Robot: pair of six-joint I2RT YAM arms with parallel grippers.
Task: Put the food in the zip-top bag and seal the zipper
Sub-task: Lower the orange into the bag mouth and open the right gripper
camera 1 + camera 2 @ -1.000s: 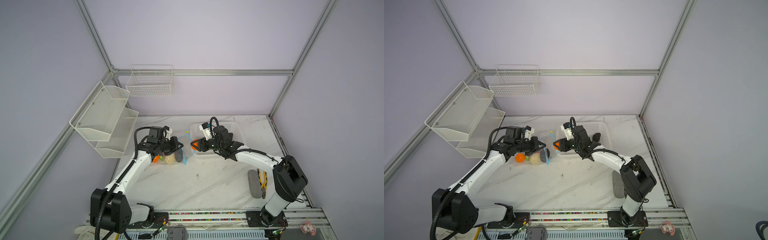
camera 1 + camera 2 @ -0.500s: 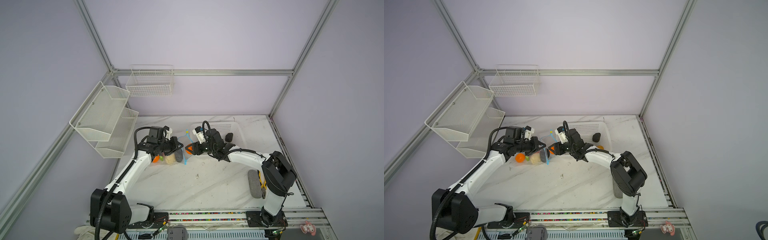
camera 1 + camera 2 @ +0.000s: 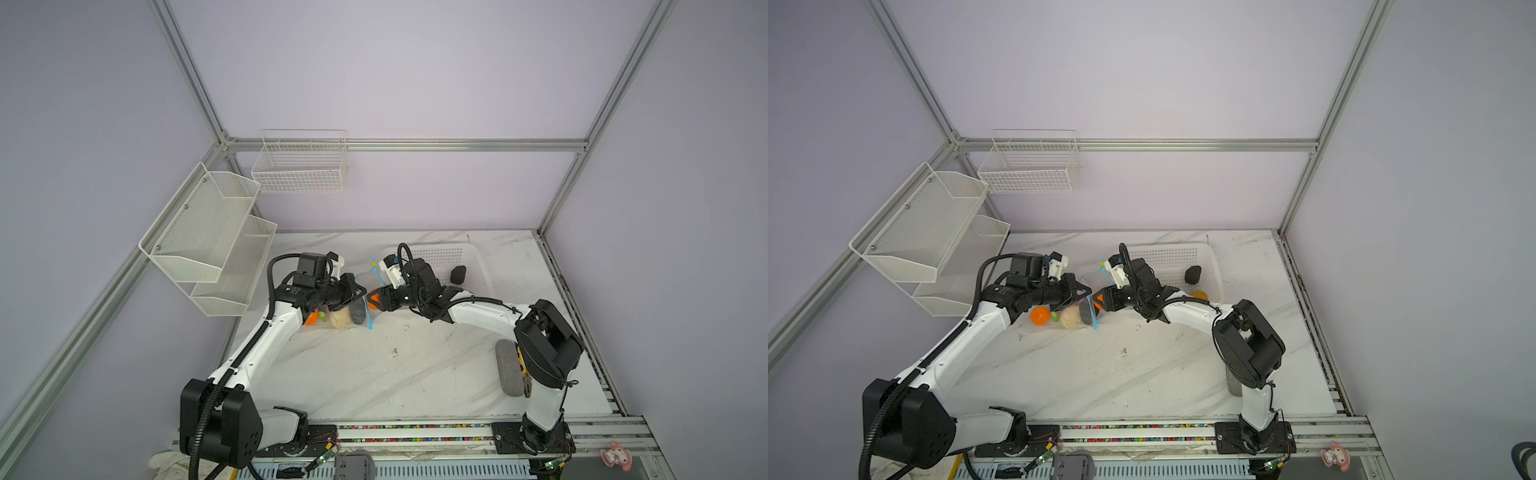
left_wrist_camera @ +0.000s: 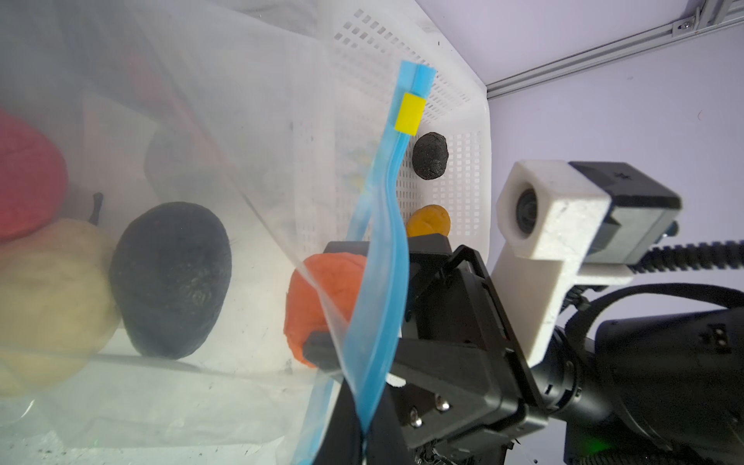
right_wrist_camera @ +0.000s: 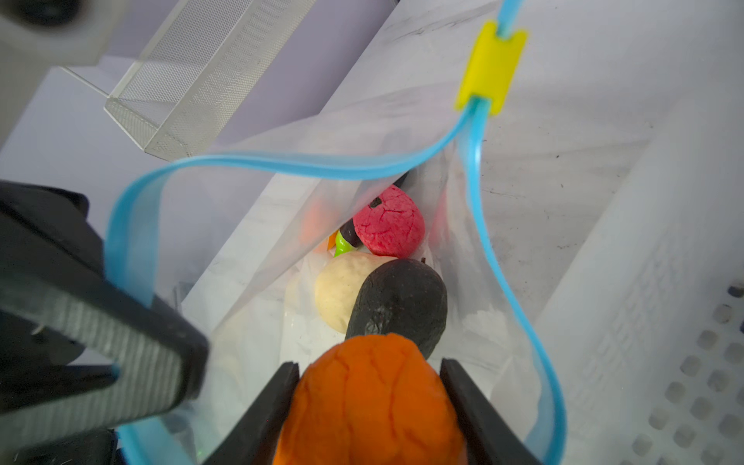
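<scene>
The clear zip-top bag [image 3: 332, 320] lies on the table with its mouth held open. My left gripper [image 4: 362, 439] is shut on the light-blue zipper [image 4: 382, 282], whose yellow slider [image 5: 491, 68] sits at the far end. My right gripper [image 5: 370, 368] is shut on an orange food piece [image 5: 370, 406] at the bag's mouth, between the two zipper strips [image 5: 302, 165]. Inside the bag lie a pink ball [image 5: 388, 227], a cream pear [image 5: 342, 294], a black lump [image 5: 398, 306] and a small green piece [image 5: 342, 245]. In both top views the grippers [image 3: 359, 293] [image 3: 374, 300] almost meet.
Behind the right arm stands a white perforated basket [image 3: 478, 257] holding a black lump [image 3: 458, 274] and a yellow-orange piece [image 3: 1198, 296]. A grey oblong [image 3: 509, 368] lies by the right arm's base. Mesh shelves [image 3: 208, 241] and a wire basket [image 3: 301, 166] hang on the walls.
My right gripper has carried the orange piece leftward from beside the basket to the bag's mouth. The left gripper has kept its hold on the zipper edge without moving.
</scene>
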